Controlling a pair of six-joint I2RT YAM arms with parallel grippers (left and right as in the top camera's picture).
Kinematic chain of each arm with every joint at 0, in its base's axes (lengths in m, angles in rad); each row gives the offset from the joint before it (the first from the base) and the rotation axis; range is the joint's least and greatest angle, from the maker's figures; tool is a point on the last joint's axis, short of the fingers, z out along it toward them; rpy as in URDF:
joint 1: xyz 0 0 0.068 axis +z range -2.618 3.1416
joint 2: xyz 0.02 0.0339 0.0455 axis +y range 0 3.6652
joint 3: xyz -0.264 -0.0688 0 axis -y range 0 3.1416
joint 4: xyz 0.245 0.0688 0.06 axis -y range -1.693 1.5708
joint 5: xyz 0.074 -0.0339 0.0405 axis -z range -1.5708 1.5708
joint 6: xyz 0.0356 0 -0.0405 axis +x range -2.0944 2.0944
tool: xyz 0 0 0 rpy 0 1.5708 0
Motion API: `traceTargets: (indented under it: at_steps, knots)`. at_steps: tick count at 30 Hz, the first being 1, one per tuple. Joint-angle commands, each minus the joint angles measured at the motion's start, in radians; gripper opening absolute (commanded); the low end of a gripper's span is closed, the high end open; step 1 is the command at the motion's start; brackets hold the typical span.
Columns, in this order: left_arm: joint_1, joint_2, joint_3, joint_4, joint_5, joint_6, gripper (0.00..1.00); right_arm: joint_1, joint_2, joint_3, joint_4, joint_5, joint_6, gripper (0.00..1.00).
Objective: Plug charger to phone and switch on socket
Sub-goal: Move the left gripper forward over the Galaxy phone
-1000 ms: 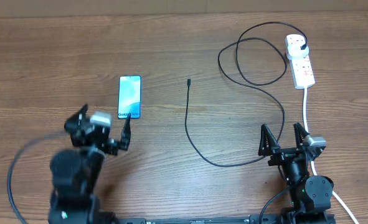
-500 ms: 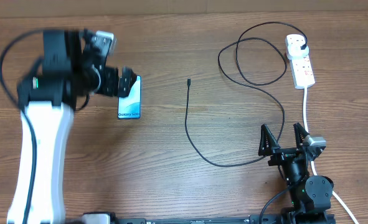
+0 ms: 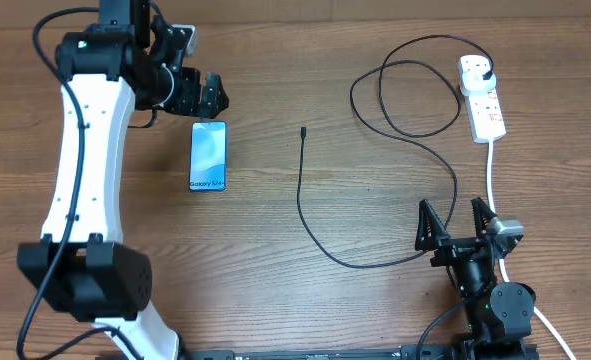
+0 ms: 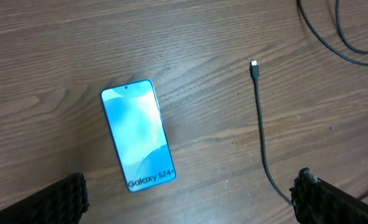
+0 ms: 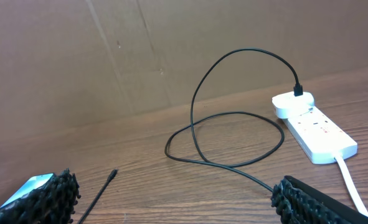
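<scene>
Wooden table (image 3: 275, 300): carries everything.
Phone (image 3: 208, 156): lies flat, screen up, lettered end toward the robot.
Left gripper (image 3: 215, 95): spread wide, empty, just beyond the phone's far end.
Right gripper (image 3: 451, 212): spread wide, empty, well right of the phone.
Charger (image 3: 305, 215): connector tip (image 3: 303, 131) right of the phone, apart; plug sits in the socket.
Socket (image 3: 482, 98): far right of the phone.
Risk: the unbraced phone may slide when the tip is pushed in, and the thin tip may twist and miss the port.

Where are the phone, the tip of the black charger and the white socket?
phone (image 3: 208, 155), overhead view, middle of its blue screen.
charger (image 4: 254, 68), left wrist view, its small connector tip.
socket (image 5: 317, 132), right wrist view, top of the white strip.
</scene>
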Motion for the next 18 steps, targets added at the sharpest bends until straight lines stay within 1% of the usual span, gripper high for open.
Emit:
traceTargets:
  at_steps: [1, 3, 5, 13, 18]
  knots:
    - [-0.009, 0.058, 0.024, 0.008, -0.071, -0.076, 1.0, 0.005, -0.008, -0.01, 0.006, 0.013, 0.005, 1.0]
    - [-0.013, 0.093, 0.024, -0.002, -0.184, -0.151, 1.0, 0.005, -0.008, -0.01, 0.006, 0.013, 0.005, 1.0]
    - [-0.017, 0.132, 0.024, -0.014, -0.227, -0.177, 1.0, 0.005, -0.008, -0.01, 0.006, 0.013, 0.005, 1.0]
    - [-0.026, 0.278, 0.022, -0.04, -0.199, -0.2, 1.0, 0.005, -0.008, -0.01, 0.006, 0.013, 0.005, 1.0]
    - [-0.056, 0.34, 0.012, -0.021, -0.203, -0.199, 1.0, 0.005, -0.008, -0.01, 0.006, 0.013, 0.005, 1.0]
